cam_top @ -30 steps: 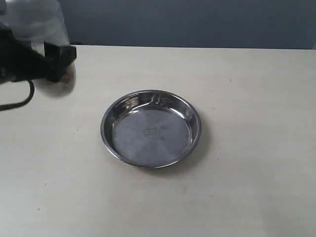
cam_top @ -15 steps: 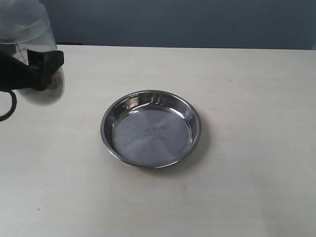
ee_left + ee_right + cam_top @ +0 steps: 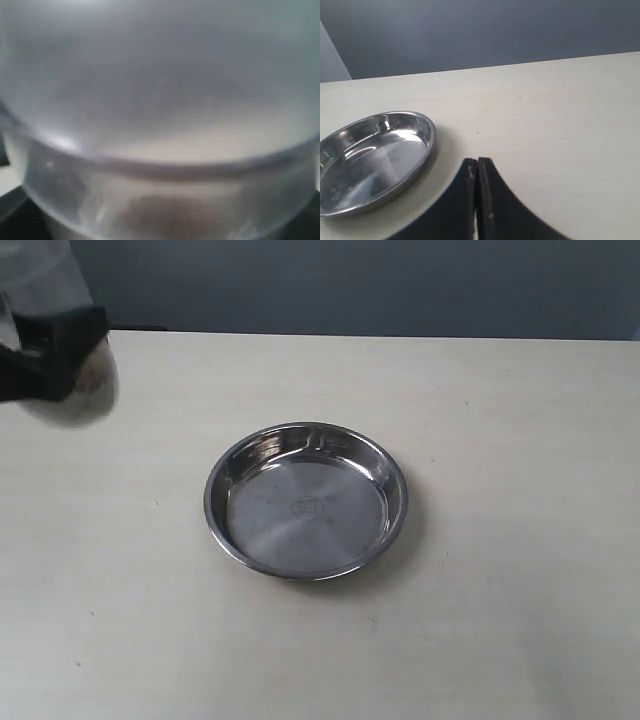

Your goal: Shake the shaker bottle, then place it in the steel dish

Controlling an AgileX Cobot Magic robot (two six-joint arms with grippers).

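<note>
The shaker bottle (image 3: 52, 285), frosted and motion-blurred, hangs tilted above the table's far left corner, with brown granules (image 3: 95, 375) at its lower end. My left gripper (image 3: 58, 352) is shut around its body. In the left wrist view the shaker bottle (image 3: 160, 100) fills the picture, brown granules (image 3: 165, 215) showing through its wall. The steel dish (image 3: 306, 502) lies with nothing in it at the table's middle, well to the right of the bottle. My right gripper (image 3: 477, 162) is shut on nothing, held well above the table beside the steel dish (image 3: 370, 160); it is out of the exterior view.
The pale table (image 3: 500, 620) carries nothing but the dish. Its far edge meets a dark blue wall (image 3: 400, 285). Bare tabletop lies right of and in front of the dish.
The left gripper and bottle have moved up and to the left, and the bottle's tilt has changed. The dish has not moved.
</note>
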